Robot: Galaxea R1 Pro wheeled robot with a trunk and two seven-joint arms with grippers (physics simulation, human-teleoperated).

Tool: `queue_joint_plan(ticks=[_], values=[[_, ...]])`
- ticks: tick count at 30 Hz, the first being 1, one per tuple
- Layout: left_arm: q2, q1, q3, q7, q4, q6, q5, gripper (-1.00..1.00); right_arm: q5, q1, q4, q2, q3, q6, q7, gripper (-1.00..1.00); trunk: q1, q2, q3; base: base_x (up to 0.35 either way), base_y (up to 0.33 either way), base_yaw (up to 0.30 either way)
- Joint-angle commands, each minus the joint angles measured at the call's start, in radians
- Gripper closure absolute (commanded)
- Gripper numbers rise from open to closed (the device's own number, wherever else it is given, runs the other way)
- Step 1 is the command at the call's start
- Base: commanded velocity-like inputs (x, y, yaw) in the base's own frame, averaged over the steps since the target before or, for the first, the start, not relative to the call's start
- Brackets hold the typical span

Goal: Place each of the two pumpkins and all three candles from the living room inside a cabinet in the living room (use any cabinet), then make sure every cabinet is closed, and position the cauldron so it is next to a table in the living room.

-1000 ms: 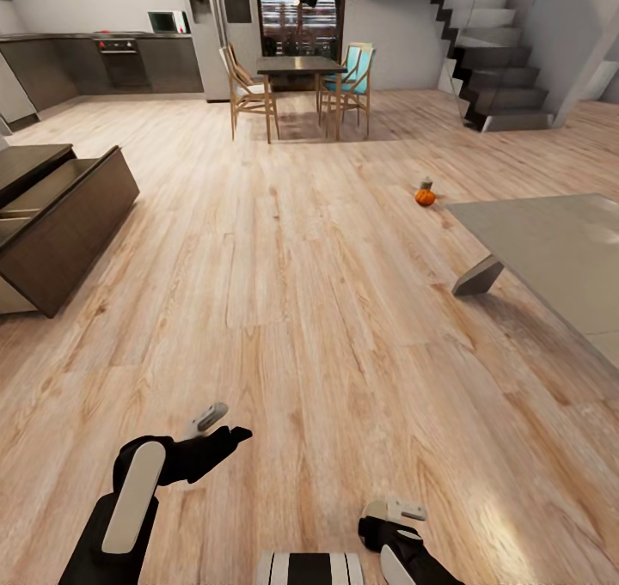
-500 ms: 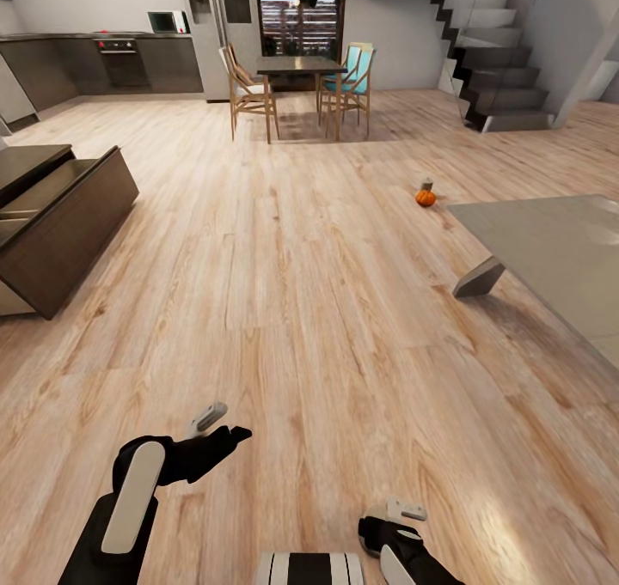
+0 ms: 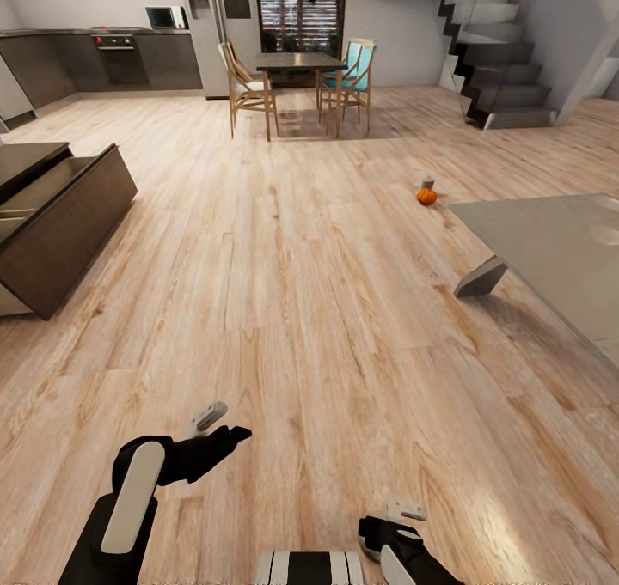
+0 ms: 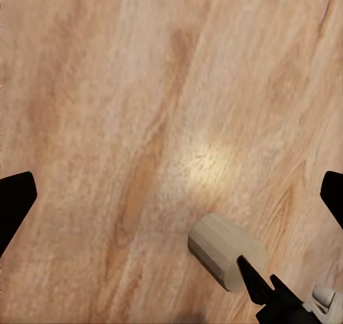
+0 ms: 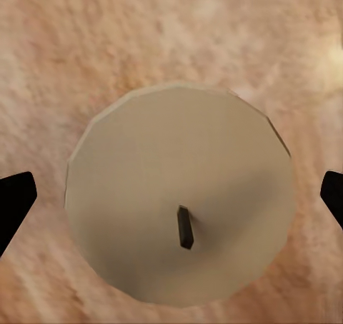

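A grey-beige candle (image 5: 179,188) stands wick-up on the wood floor right under my right gripper (image 5: 171,199), which is open with its fingertips (image 5: 14,203) clear of the candle on both sides. The same candle (image 4: 221,249) appears beside that gripper's black finger in the left wrist view. Low in the head view are my right gripper (image 3: 391,516) and my open, empty left gripper (image 3: 225,426). Far ahead on the floor, an orange pumpkin (image 3: 426,196) sits with another candle (image 3: 426,182) just behind it. The dark-brown cabinet (image 3: 69,224) at left has a drawer pulled open. The grey glass table (image 3: 550,241) is at right.
A dining table with wooden chairs (image 3: 297,78) stands at the far end, grey kitchen units (image 3: 103,61) at the far left and a staircase (image 3: 494,61) at the far right. Wide wood floor lies between me and the pumpkin.
The whole head view has shifted slightly, so the camera moved a little. Both arms keep their places in the picture, and both grippers stay open.
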Motion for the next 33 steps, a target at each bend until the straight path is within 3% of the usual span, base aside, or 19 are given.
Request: queue_joint_plan(ticks=[1, 8, 11, 13, 15, 17, 20, 23, 26, 33], values=[[-0.001, -0.001, 0.002, 0.009, -0.001, 0.004, 0.011, -1.00, -0.007, 0.000, -0.002, -0.001, 0.007, 0.004, -0.009, -1.00, 0.000, -0.001, -0.005, 0.000, 0.000, 0.000], [-0.001, -0.001, 0.002, 0.009, -0.003, 0.006, 0.014, -1.00, -0.007, 0.000, -0.002, -0.001, 0.007, 0.004, -0.009, -1.00, 0.001, -0.001, -0.009, 0.000, 0.000, 0.000], [0.001, -0.001, 0.002, 0.008, -0.006, 0.008, 0.051, -1.00, -0.006, 0.000, -0.002, -0.001, 0.007, 0.004, -0.009, -1.00, 0.001, -0.001, -0.009, 0.000, 0.000, 0.000], [0.014, 0.000, 0.002, 0.008, -0.009, 0.009, 0.102, -1.00, -0.006, 0.000, -0.002, -0.001, 0.007, 0.004, -0.009, -1.00, 0.001, -0.001, -0.012, 0.000, 0.000, 0.000], [0.043, 0.005, -0.002, 0.008, -0.011, 0.009, 0.166, -1.00, -0.006, 0.000, -0.002, -0.001, 0.007, 0.004, -0.009, -1.00, 0.002, -0.001, -0.016, 0.000, 0.000, 0.000], [0.084, 0.011, -0.006, 0.008, -0.011, 0.010, 0.262, -1.00, -0.006, 0.000, -0.002, -0.001, 0.007, 0.004, -0.009, -1.00, 0.002, -0.001, -0.016, 0.000, 0.000, 0.000], [0.109, 0.018, -0.007, 0.008, -0.011, 0.010, 0.340, -1.00, -0.006, 0.000, -0.002, -0.001, 0.007, 0.004, -0.009, -1.00, 0.002, -0.001, -0.016, 0.000, 0.000, 0.000], [0.118, 0.020, -0.008, 0.008, -0.010, 0.010, 0.362, -1.00, -0.006, 0.000, -0.002, -0.001, 0.007, 0.004, -0.009, -1.00, 0.002, -0.001, -0.016, 0.000, 0.000, 0.000], [0.119, 0.021, -0.008, 0.008, -0.010, 0.010, 0.367, -1.00, -0.006, 0.000, -0.002, -0.001, 0.007, 0.004, -0.009, -1.00, 0.003, -0.002, -0.028, 0.000, 0.000, 0.000], [0.119, 0.021, -0.009, 0.008, -0.010, 0.010, 0.370, -1.00, -0.006, 0.000, -0.002, -0.001, 0.007, 0.004, -0.009, -1.00, 0.003, -0.002, -0.028, 0.000, 0.000, 0.000]])
